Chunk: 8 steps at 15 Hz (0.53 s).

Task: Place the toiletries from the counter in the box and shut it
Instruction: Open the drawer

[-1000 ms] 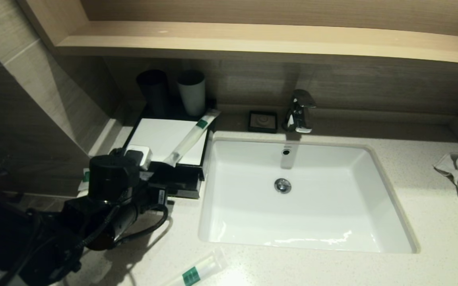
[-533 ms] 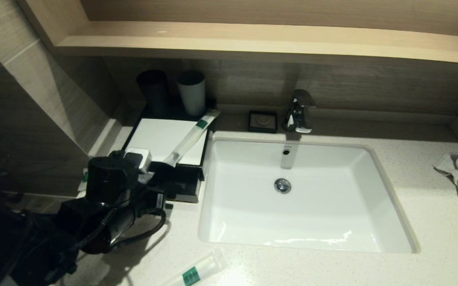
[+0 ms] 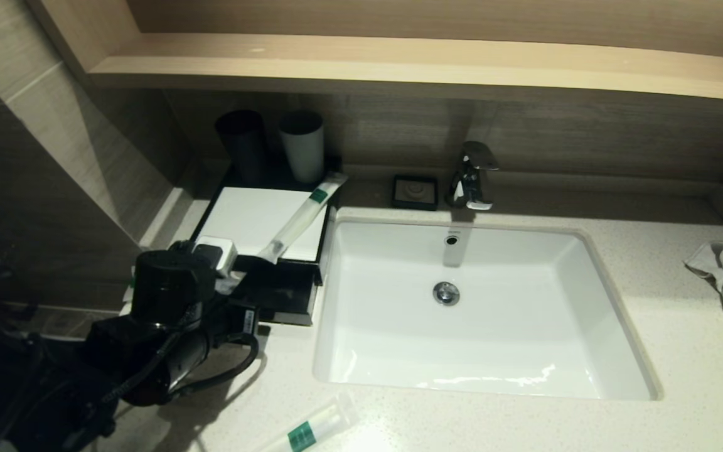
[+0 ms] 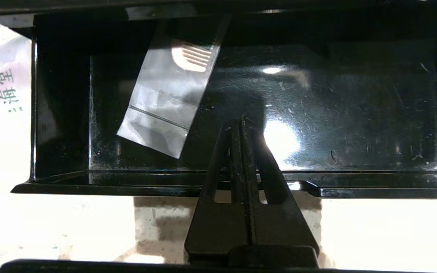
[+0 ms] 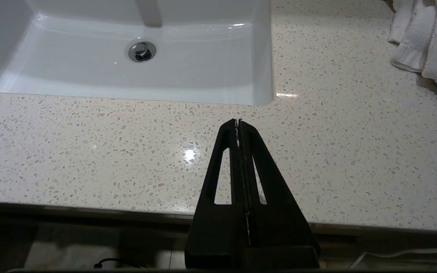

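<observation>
The left gripper (image 4: 242,120), fingers pressed together and holding nothing, points into the pulled-out drawer of the box (image 3: 277,295) at the counter's (image 3: 681,326) far left. One flat sachet (image 4: 167,94) already lies in the drawer. A long tube (image 3: 302,216) rests diagonally on the box's white top, just beyond the gripper; another tube (image 3: 311,430) lies on the near edge, to its right. The right gripper (image 5: 238,122), closed, hangs parked at the near edge.
</observation>
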{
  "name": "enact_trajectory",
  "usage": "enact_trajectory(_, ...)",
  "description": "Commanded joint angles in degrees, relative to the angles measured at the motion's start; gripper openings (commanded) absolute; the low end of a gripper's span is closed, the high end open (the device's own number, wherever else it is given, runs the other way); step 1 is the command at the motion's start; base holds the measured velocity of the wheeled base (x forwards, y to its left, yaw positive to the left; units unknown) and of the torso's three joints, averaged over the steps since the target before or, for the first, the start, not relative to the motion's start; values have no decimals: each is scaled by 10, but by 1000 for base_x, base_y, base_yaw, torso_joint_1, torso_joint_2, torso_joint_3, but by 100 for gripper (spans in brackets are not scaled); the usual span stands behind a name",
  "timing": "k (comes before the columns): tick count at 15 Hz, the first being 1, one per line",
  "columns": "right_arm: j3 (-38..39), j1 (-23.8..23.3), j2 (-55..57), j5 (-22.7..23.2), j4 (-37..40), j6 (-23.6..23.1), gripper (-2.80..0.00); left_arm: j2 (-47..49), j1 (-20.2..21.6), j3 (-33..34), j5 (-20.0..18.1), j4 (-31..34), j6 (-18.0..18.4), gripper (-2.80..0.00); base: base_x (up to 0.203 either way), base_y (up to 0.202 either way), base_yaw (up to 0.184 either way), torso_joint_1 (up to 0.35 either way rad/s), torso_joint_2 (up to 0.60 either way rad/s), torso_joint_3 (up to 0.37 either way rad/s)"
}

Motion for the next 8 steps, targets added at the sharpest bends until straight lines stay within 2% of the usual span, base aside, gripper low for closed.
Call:
enact_trajectory(1,0,0,0,1,0,0,-280,-7,-1,-1,1,14,0,-280,0,0,0,0,0,0)
enact_trajectory(8,0,0,0,1,0,0,-280,-25,-1,-1,0,43,0,-280,0,0,0,0,0,0)
